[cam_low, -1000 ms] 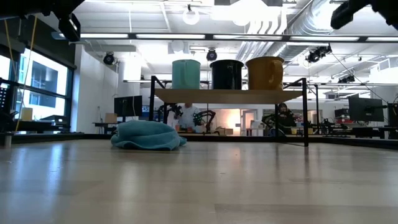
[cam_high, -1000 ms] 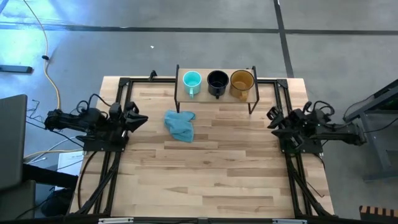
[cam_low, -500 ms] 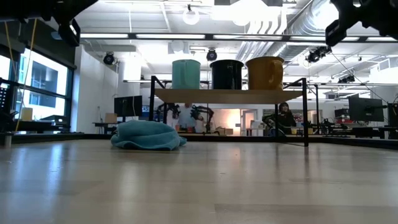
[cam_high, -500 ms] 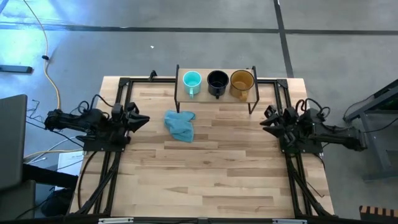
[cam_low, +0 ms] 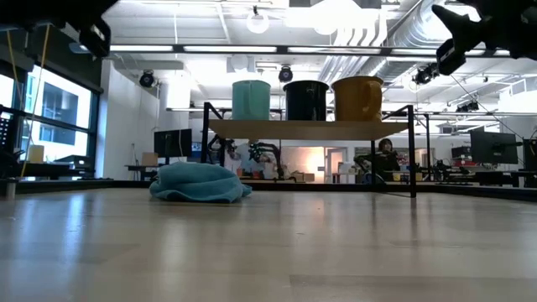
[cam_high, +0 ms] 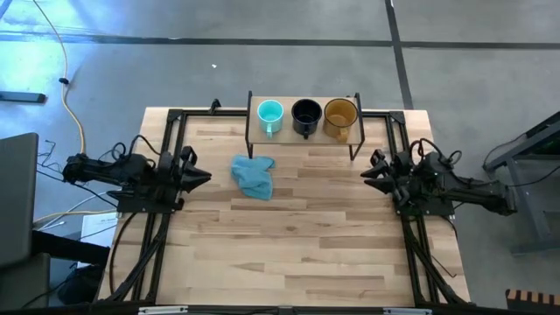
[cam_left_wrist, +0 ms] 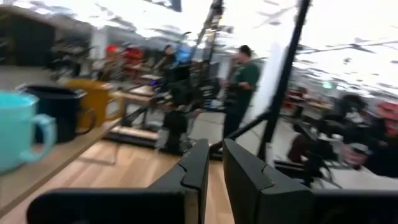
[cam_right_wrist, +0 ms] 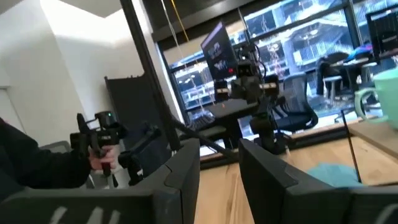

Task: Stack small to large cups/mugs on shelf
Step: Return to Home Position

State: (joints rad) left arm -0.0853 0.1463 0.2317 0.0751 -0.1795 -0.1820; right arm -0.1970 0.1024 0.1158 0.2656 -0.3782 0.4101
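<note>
Three mugs stand upright in a row on the shelf (cam_high: 302, 131) at the table's far edge: turquoise mug (cam_high: 270, 112), black mug (cam_high: 305, 114), amber mug (cam_high: 340, 115), running left to right. The low view shows the turquoise mug (cam_low: 251, 99), the black mug (cam_low: 306, 100) and the amber mug (cam_low: 358, 98) resting on their bases on the board (cam_low: 310, 128). My left gripper (cam_high: 205, 175) hovers at the table's left side, shut and holding nothing. My right gripper (cam_high: 366, 173) hovers at the right side, its fingers a little apart and holding nothing.
A crumpled blue-teal cloth (cam_high: 254, 175) lies on the table in front of the shelf's left end, between the grippers. Black frame rails run along the table's left and right sides. A person (cam_left_wrist: 242, 68) stands in the room beyond the table.
My right gripper has moved from the table's right edge toward the table's middle and shows lower in the low view. The mugs, the shelf and the cloth have stayed where they were.
</note>
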